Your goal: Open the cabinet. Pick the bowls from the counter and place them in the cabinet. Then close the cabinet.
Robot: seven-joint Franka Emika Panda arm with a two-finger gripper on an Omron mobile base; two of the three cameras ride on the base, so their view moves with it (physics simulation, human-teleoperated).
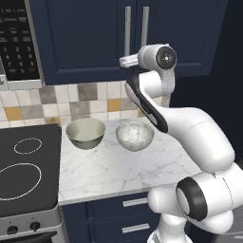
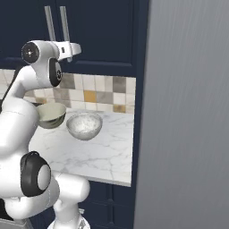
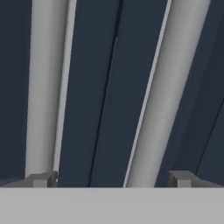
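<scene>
While both bowls [image 1: 85,133] sit on the counter [image 1: 118,171], the gripper [image 3: 111,179] hangs released before the shut cabinet's [image 1: 85,38] handles [image 3: 162,96].

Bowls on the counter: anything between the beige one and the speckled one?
Nothing. In the left base view the beige bowl and the speckled bowl sit side by side, apart, with bare marble counter in the gap.

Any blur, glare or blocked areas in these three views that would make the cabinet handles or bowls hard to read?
Left base view: even light, no glare; cabinet handles and both bowls read sharply. Right base view: a flat grey panel blocks the right half; the arm overlaps the beige bowl. Hand view: handles loom close, soft-edged, slanted by the hand's roll.
</scene>
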